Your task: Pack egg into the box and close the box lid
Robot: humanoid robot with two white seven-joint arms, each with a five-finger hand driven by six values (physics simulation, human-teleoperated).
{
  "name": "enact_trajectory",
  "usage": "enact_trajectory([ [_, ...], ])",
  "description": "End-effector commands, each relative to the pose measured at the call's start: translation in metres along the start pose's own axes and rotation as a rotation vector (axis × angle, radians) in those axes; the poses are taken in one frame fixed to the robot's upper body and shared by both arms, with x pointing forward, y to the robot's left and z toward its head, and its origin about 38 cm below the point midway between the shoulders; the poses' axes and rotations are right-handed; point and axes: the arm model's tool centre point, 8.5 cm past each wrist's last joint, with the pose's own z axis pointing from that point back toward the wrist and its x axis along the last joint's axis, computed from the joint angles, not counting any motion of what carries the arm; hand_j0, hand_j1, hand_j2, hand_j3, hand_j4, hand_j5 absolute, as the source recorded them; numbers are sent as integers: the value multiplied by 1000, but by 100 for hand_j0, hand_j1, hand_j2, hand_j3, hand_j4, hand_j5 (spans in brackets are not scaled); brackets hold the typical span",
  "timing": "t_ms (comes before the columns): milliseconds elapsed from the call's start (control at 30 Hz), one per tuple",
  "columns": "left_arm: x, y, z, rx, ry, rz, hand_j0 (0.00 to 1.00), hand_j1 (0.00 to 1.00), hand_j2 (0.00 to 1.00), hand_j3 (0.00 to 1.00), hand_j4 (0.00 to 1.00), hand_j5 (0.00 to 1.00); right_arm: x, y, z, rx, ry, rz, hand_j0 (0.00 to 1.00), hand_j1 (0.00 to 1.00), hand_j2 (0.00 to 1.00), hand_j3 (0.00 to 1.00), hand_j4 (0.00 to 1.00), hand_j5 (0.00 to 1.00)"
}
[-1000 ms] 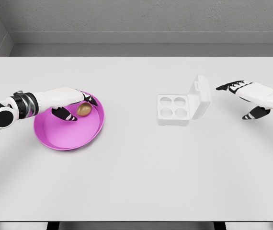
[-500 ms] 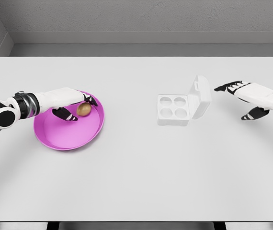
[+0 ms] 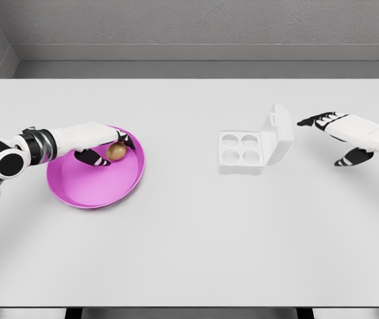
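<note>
Left hand [image 3: 96, 141] covers part of egg [image 3: 116, 152]; contact unclear. Right forearm cut by frame edge.

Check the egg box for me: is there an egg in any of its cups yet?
No, all four cups of the open egg box are empty; the brown egg is in the pink bowl by the left hand.

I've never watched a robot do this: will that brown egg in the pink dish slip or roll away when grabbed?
Probably rolls: the egg is rounded, smooth, and lies loose in the pink dish. The dish's raised rim should contain it. Likely fragile too.
</note>
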Motion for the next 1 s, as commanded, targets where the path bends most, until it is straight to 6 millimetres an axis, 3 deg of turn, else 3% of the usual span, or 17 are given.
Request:
enact_trajectory([
  [0,1,0,-1,2,-3,3,68,68,68,68,68,68,0,-1,0,-3,1,-4,100,100,100,100,100,100],
  [333,1,0,-1,2,-3,3,61,61,61,61,61,61,-1,0,1,-3,1,-6,100,100,100,100,100,100],
  [700,1,4,1,12,-2,1,43,43,43,43,43,43,0,0,1,-2,0,-6,100,100,100,100,100,100],
  [967,1,8,5,26,-7,-3,38,38,38,38,38,38,0,-1,0,-4,2,-6,100,100,100,100,100,100],
])
